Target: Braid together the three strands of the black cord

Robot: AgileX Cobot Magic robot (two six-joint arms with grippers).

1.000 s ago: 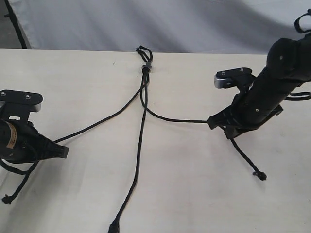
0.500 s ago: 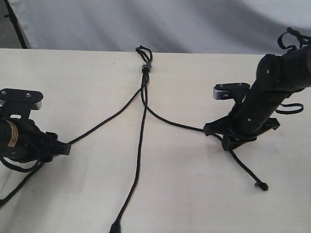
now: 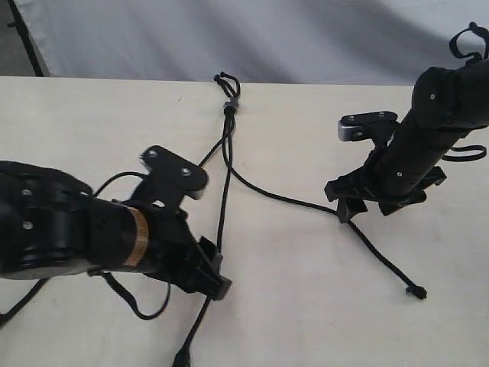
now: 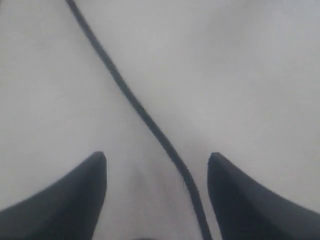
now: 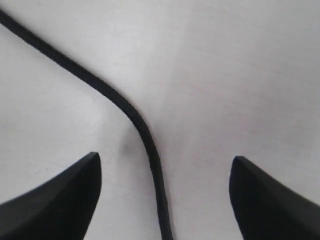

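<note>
Cord point(image 3: 226, 145) fans down from its grey band point(image 3: 228, 105) at top centre across the worktop point(image 3: 306, 306). My left gripper point(image 4: 157, 157), lower left of centre, has fingers spread wide, with the middle strand point(image 4: 145, 117) lying loose between them. The right gripper point(image 5: 165, 157), at right, also has fingers apart, straddling the right strand point(image 5: 125, 107). Neither grips anything.

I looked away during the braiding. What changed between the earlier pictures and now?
The left hand let go of the left strand and moved in toward the centre, now open over the middle strand. The right hand opened, dropping the right strand, which lies slack. The grey band stayed put.
</note>
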